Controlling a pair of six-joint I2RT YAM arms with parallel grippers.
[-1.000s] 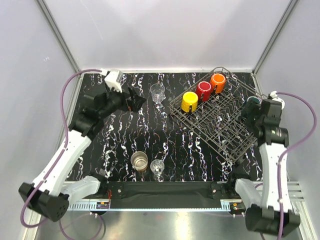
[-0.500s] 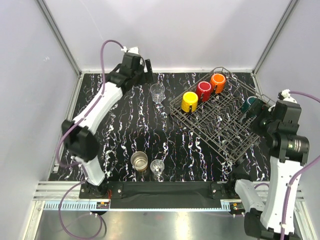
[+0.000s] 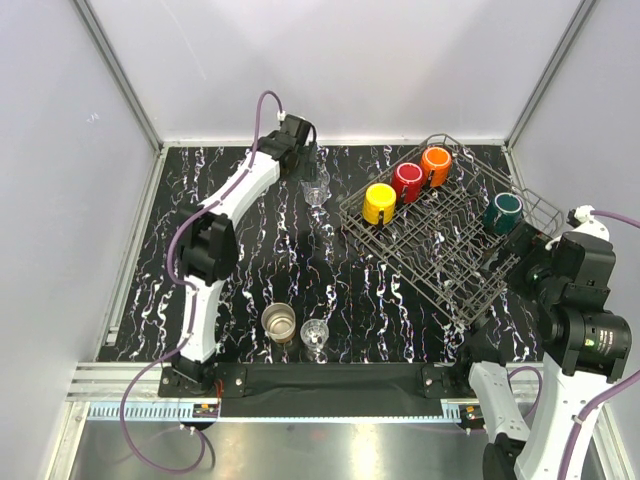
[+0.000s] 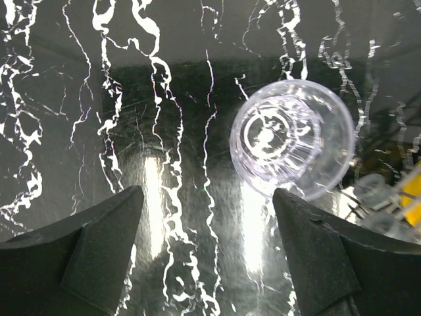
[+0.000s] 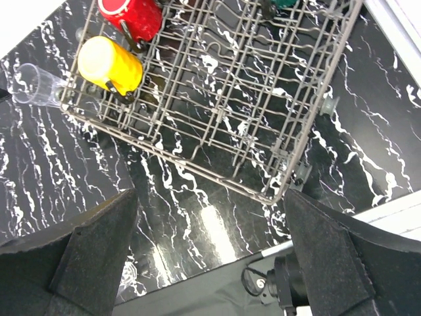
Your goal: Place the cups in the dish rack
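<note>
The left gripper [image 4: 205, 197] holds its jaws wide and empty, the clear glass [image 4: 289, 138] just beyond. The right gripper [image 5: 209, 197] is likewise wide above the dish rack [image 5: 217, 118], with the teal cup [image 5: 288, 2] cropped at the edge.

The table [image 3: 250, 250], a black top veined with white, fills the floor between pale walls. The dish rack [image 3: 450, 262] stands on its right half, set at an angle, with one corner reaching toward the far middle. A clear glass [image 3: 315, 186] stands upright on the bare top just left of that corner; whether the two touch is hard to tell. Near the front edge, left of centre, a brown-and-cream cup [image 3: 279, 322] stands mouth up, with a second clear glass [image 3: 315, 336] just beside it on the right.
</note>
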